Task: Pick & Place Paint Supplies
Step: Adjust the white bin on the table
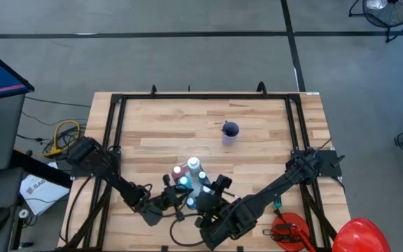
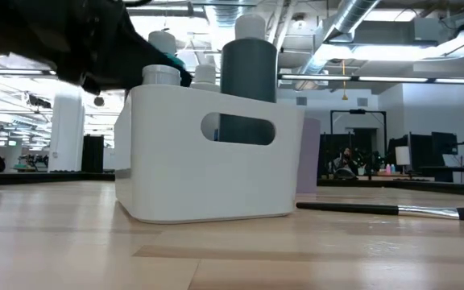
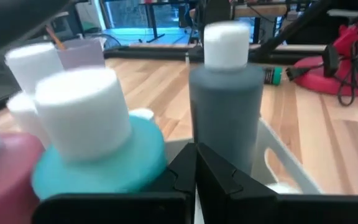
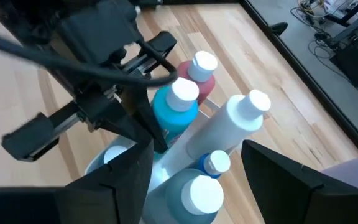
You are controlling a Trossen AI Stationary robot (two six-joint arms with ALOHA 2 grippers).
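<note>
Left gripper [image 4: 143, 111] sits low at the bottom centre of the table, fingers pinched together with nothing between them, pressed right beside the teal bottle [image 4: 176, 109]. Right gripper [image 4: 194, 165] hangs just above, fingers part open over the grey-blue bottle [image 4: 229, 127], not touching it. All the bottles stand packed in the white caddy [image 2: 208, 173], red bottle [image 4: 199, 73] included. A brush [image 2: 389, 210] lies on the table [image 1: 257, 115] beside the caddy; a purple cup [image 1: 230, 132] stands well apart, upper centre.

Six bottles [image 4: 182, 106]; one brush [image 2: 385, 210]
</note>
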